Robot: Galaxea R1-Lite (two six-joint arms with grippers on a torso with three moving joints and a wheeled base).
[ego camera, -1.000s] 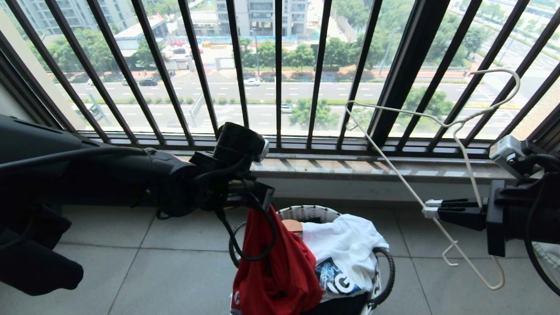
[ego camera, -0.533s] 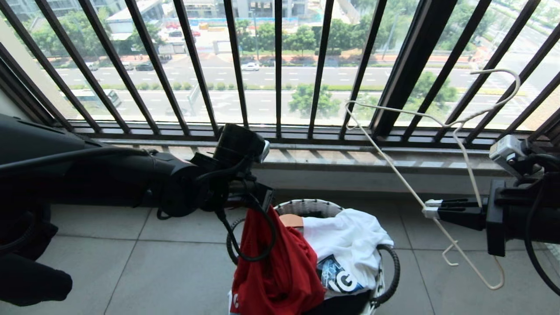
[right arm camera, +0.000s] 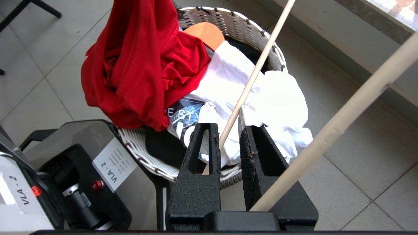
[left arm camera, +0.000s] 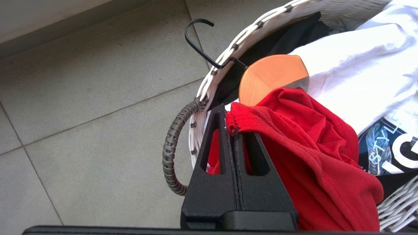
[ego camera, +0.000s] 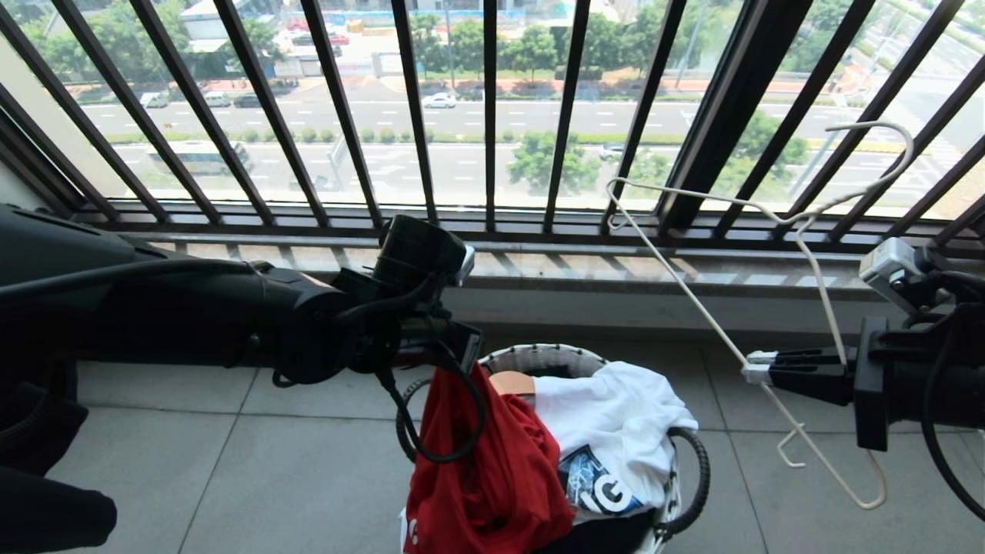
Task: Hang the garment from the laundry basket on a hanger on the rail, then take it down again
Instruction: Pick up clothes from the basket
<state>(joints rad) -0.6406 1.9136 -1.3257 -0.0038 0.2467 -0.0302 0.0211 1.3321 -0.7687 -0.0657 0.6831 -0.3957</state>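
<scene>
At the bottom centre of the head view the laundry basket (ego camera: 677, 477) stands on the grey floor tiles (ego camera: 254, 477), holding a white printed garment (ego camera: 616, 423), and the red garment (ego camera: 485, 477) hangs from above it, its lower folds draped over the basket's near side. The left gripper (left arm camera: 231, 125), at centre left just above the basket, is clamped tight on the red collar edge. At the right edge the right gripper (right arm camera: 227, 130) is closed on one thin arm of the white hanger (ego camera: 777, 219), which rises tilted toward the upper right. Behind everything, across the top of the frame, runs the dark barred window railing (ego camera: 492, 115).
</scene>
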